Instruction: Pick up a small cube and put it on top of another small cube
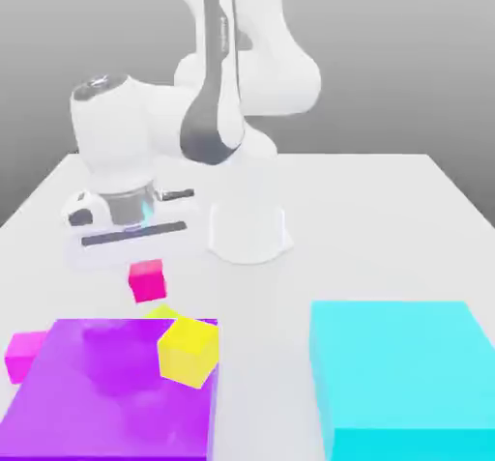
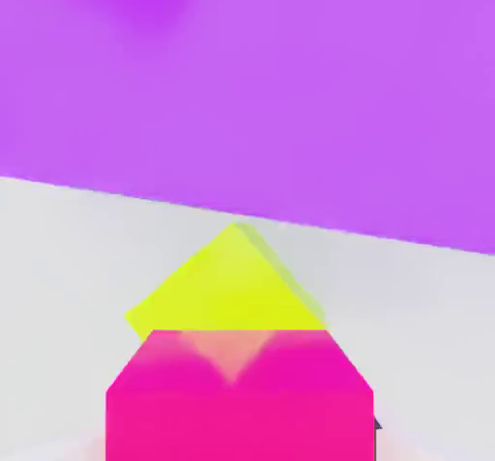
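1. A white, matte table (image 1: 387, 217) is seen in the exterior view, smooth and without texture, with the white glossy arm (image 1: 242, 82) rising from a round base near the table's middle.
2. The gripper (image 1: 143, 246) is hung low over the table towards the exterior view's left, its wide grey-and-white hand body set crosswise above the cubes.
3. The small crimson cube (image 1: 147, 280) is found directly under the hand body, flat-faced and evenly coloured; in the hand view (image 2: 240, 396) it is seen close to the camera. Whether the fingers are closed on it cannot be told.
4. The tiny yellow cube (image 1: 160, 312) is placed just below the crimson one in the exterior view, right beside the far edge of the purple slab (image 1: 106, 391); in the hand view its top (image 2: 227, 285) is shown as a plain yellow diamond, turned corner-on to the crimson cube.
5. Whether the crimson cube touches the tiny yellow one cannot be judged.
6. A larger yellow cube (image 1: 189, 351) is tilted at the purple slab's far corner on the exterior view's right.
7. A magenta cube (image 1: 24, 353) is set against the slab's side on the exterior view's left.
8. A broad cyan slab (image 1: 406, 377), flat and sharp-edged, is laid well apart near the table's near edge.
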Controlling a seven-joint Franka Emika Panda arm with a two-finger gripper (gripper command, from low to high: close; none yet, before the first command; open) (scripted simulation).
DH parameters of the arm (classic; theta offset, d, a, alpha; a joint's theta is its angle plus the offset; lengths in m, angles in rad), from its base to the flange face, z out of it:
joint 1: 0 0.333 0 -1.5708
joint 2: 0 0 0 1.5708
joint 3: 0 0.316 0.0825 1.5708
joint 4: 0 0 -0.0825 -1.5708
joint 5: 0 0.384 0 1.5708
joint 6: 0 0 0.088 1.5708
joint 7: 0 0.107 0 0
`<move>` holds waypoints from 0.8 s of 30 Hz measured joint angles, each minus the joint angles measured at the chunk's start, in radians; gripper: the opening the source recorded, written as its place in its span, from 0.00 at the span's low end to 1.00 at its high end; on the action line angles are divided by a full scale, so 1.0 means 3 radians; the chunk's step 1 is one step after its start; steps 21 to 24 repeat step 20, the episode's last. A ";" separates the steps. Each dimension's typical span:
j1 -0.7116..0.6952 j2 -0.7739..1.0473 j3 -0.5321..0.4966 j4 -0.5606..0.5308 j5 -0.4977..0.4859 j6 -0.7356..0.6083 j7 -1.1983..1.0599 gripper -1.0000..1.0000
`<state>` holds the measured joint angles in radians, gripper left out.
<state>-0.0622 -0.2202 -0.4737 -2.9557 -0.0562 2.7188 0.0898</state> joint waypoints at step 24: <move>0.0295 0.0735 0.0228 -0.0015 0.0279 0.0796 -0.0517 1.00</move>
